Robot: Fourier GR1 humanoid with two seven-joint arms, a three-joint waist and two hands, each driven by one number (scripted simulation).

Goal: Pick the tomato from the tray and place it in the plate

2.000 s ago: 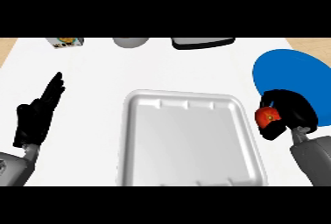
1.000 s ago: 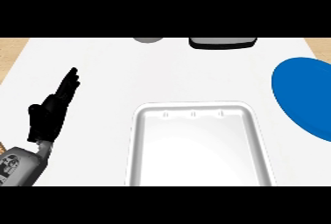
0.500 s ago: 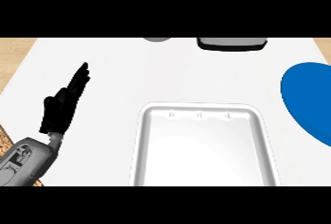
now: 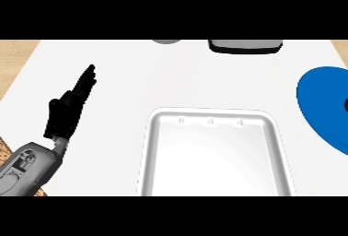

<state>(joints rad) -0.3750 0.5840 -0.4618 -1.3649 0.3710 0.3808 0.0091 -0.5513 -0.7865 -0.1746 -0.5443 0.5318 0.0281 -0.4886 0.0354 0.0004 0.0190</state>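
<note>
White counter [image 4: 170, 78], smooth and matte. White tray [image 4: 153, 152]: rounded rectangle with a raised rim and glossy inside, nothing in it. Blue round plate [image 4: 319, 106], cut by the right edge; a dark red sliver [image 4: 346, 105] there, possibly the tomato. My left hand [image 4: 68, 108] rests open, fingers straight. No legible writing.
</note>
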